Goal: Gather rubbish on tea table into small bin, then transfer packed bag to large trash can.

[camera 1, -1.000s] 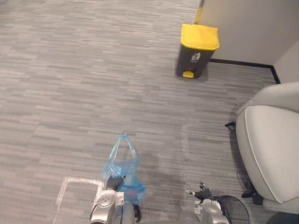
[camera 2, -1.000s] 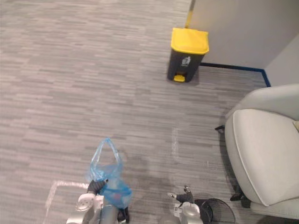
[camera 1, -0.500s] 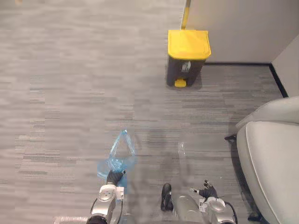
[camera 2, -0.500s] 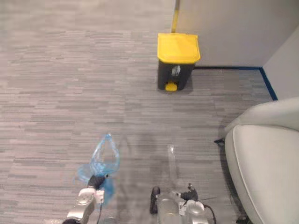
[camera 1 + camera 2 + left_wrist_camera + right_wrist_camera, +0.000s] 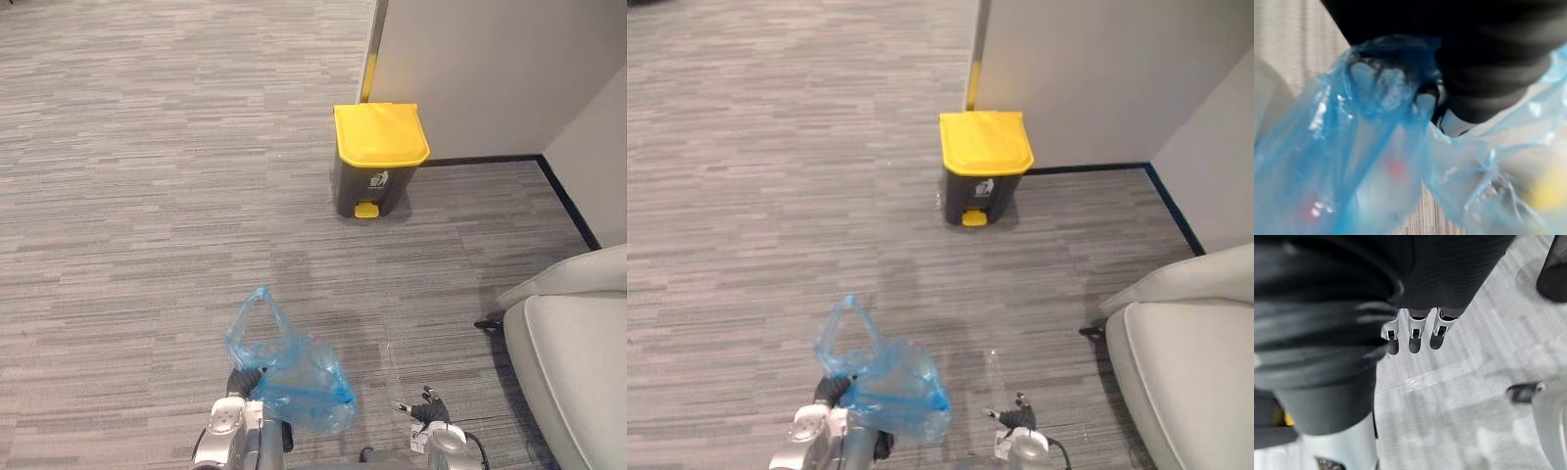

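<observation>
Pale armchair (image 5: 578, 362) on grey striped carpet (image 5: 147, 196), beige wall (image 5: 490, 59) beyond

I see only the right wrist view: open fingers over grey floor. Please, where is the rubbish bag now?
Observer: The blue bag hangs from the left hand, whose fingers are curled round its neck.
Operator: Thank you. Is the large can in sight?
Observer: Yes. The trash can stands ahead on the carpet, at the foot of the wall, with its yellow lid shut.
Operator: Is there something on my right side?
Observer: A pale armchair stands further to the right, beyond your right hand.
</observation>
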Available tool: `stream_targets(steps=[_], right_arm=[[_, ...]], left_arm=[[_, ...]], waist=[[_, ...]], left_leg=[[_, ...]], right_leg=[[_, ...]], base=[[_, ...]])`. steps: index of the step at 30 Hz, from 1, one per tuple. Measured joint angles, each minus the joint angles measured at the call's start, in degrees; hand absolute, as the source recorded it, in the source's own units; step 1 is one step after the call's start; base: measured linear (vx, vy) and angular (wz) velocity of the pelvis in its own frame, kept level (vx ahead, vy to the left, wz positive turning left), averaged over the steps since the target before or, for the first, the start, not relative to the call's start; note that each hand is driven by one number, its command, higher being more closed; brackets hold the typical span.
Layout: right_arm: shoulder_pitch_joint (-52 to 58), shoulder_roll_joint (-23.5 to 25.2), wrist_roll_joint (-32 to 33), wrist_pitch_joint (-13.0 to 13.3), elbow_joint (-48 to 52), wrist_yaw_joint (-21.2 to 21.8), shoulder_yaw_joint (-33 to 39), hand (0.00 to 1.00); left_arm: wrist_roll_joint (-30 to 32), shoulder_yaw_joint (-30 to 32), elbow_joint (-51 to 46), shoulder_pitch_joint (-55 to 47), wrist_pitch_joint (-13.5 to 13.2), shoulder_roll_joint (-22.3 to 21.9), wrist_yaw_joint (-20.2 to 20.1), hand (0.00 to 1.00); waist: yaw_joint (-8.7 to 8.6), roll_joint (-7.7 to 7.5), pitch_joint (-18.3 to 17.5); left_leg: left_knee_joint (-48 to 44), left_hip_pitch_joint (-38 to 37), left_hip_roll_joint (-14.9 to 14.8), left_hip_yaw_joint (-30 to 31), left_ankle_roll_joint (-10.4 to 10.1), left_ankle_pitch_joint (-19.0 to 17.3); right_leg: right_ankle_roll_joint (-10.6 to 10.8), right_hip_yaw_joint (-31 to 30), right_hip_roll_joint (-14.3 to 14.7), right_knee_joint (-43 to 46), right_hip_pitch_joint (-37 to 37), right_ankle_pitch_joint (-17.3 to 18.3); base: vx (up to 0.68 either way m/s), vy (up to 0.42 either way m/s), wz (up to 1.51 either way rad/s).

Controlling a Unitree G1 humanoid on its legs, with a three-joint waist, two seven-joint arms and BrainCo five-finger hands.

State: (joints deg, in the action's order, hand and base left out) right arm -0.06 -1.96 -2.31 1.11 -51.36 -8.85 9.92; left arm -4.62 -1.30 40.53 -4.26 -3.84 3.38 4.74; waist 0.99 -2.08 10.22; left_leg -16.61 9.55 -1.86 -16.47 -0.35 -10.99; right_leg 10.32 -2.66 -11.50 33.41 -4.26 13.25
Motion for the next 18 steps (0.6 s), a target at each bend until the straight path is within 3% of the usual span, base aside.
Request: stream_targets(steps=[1,2,4,6,8,9,10,11,13,14,16,17,18], right_arm=[[0.1,0.1,0.0,0.0,-0.1,0.1,-0.2,0.00],[-0.3,0.0,0.0,0.0,-0.1,0.1,-0.6,0.00],[0.0,-0.5,0.0,0.0,-0.2,0.1,-1.5,0.00],[-0.5,-0.7,0.0,0.0,-0.4,0.2,-1.9,0.00],[-1.0,-1.1,-0.1,0.1,-0.3,0.2,-2.4,0.00],[-0.7,-1.2,-0.1,0.1,-0.2,0.1,-2.7,0.00],[0.1,-2.2,0.1,0.3,-0.4,0.1,-3.3,0.00],[-0.7,-3.3,-0.1,0.3,-0.8,0.0,-3.3,0.00],[-1.3,-3.9,-0.1,0.5,-0.9,-0.1,-3.1,0.00],[-1.1,-3.9,0.0,0.5,-1.1,-0.1,-2.7,0.00],[1.2,-2.8,0.1,0.3,-0.9,-0.1,-1.4,0.00],[1.8,-2.5,0.2,0.3,0.3,-0.1,-1.7,0.00],[2.4,-2.4,0.2,0.3,0.8,-0.1,-1.7,0.00]], left_arm=[[0.0,-0.4,0.0,0.1,0.3,0.4,0.1,1.00],[0.0,-0.4,0.1,0.2,0.3,0.6,0.1,1.00],[-0.1,-0.3,1.2,0.6,0.4,1.1,0.6,1.00],[-0.1,-0.3,1.2,0.9,0.4,2.0,1.2,1.00],[-0.1,0.2,1.4,1.3,0.3,2.7,1.6,1.00],[-0.1,0.1,1.7,1.1,0.3,3.2,1.6,1.00],[-0.1,0.3,2.8,1.7,0.3,3.3,1.7,1.00],[-0.1,0.3,3.6,1.8,0.2,2.4,1.6,1.00],[-0.1,0.2,3.6,2.4,0.0,1.7,1.6,1.00],[-0.1,0.2,3.6,2.8,0.0,1.3,1.6,1.00],[-0.1,0.4,3.2,2.9,0.1,0.0,1.4,1.00],[-0.1,0.4,2.1,2.2,0.0,-0.5,1.2,1.00],[-0.1,0.4,1.7,2.0,0.0,-0.6,1.1,1.00]], waist=[[-0.73,0.21,0.1],[-0.95,0.39,0.2],[-1.21,1.38,0.8],[-1.61,2.70,1.6],[-2.01,3.21,1.9],[-2.06,2.61,1.6],[-2.36,2.19,1.7],[-1.85,4.55,0.7],[-2.17,4.77,0.8],[-2.38,4.77,1.1],[-2.68,4.52,1.3],[-2.00,3.72,1.6],[-1.85,3.56,1.7]], left_leg=[[1.1,-2.1,0.1,-0.3,0.3,-0.6],[2.2,-4.1,0.2,-0.3,0.3,-0.8],[6.2,-9.8,-0.3,-0.5,0.4,-0.9],[7.7,-12.8,-2.0,-0.7,0.4,-0.9],[8.5,-15.1,-3.2,-0.5,0.2,-0.9],[8.7,-15.9,-2.7,-0.3,-0.4,-1.2],[8.4,-17.8,-2.2,0.8,-2.9,-2.7],[7.8,-17.7,-4.5,1.9,-3.8,-2.7],[6.0,-17.6,-5.1,3.0,-5.7,-0.9],[3.2,-17.0,-5.8,3.7,-6.7,-0.3],[-11.6,-12.9,-8.2,5.7,-8.8,2.4],[-23.5,-8.8,-10.1,5.7,-7.8,1.2],[-26.6,-7.3,-10.7,5.3,-7.2,0.1]], right_leg=[[1.3,0.1,0.2,6.6,-2.6,0.0],[0.3,1.0,0.5,11.5,-5.0,1.1],[-4.8,5.9,1.8,15.7,-10.4,4.5],[-7.6,10.2,4.0,11.4,-14.4,5.7],[-8.5,12.3,6.4,0.5,-17.6,3.1],[-8.5,12.3,7.1,-7.5,-17.2,-1.9],[-12.8,11.8,7.4,-12.3,-16.5,-10.6],[-13.5,12.1,9.1,-11.7,-16.4,-9.5],[-13.9,12.9,9.6,-11.8,-15.3,-7.0],[-14.1,13.6,9.6,-12.1,-13.8,-6.1],[-14.4,14.9,10.0,-15.2,-7.2,-4.8],[-14.9,14.8,10.0,-17.5,-3.2,-3.9],[-15.0,14.6,10.1,-17.9,-2.2,-3.6]], base=[[0.49,0.165,-0.36],[0.41,0.060,-0.06],[0.37,0.004,-0.13],[0.39,-0.094,-0.12],[0.36,-0.122,0.05],[0.45,-0.153,0.26],[0.55,-0.179,0.09],[0.46,-0.146,-0.01],[0.40,-0.176,0.02],[0.44,-0.232,0.37],[0.38,-0.163,0.34],[0.28,-0.056,0.01],[0.23,-0.011,-0.16]])
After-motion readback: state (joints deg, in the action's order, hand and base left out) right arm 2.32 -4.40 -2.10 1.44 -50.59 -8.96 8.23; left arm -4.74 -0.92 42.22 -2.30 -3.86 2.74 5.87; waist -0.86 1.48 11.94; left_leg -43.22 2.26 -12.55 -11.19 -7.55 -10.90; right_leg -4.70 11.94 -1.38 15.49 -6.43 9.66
